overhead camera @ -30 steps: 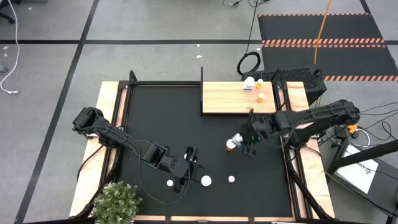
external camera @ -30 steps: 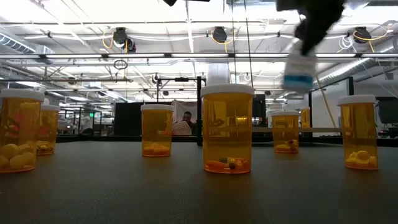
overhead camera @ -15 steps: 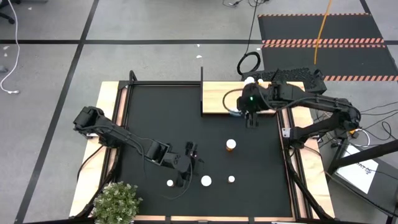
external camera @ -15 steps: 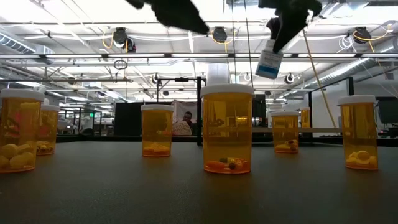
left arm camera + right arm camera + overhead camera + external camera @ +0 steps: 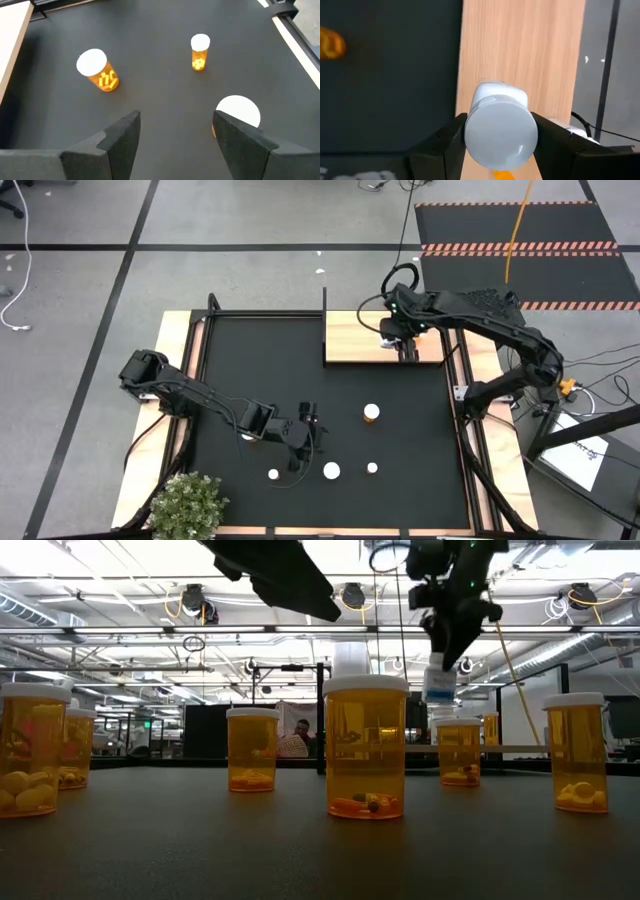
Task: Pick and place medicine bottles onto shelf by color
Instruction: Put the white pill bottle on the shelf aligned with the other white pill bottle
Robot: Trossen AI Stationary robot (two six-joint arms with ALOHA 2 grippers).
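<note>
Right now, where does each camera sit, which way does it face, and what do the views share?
High: overhead, straight down on the light-wood shelf board, both arms.
Low: table height, level across orange bottles; arms overhead.
Left wrist: past the open left gripper, down at the black mat.
Right wrist: the right gripper holding the white medicine bottle over the board.
Shared: low and right wrist both show that bottle.

Two dark jointed arms, black cables along links, matte black wedge-shaped fingers (image 5: 117, 137).

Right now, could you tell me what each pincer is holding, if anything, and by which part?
The right pincer grips a white medicine bottle by its sides, above the shelf. The left pincer is open and empty, over the black mat.
</note>
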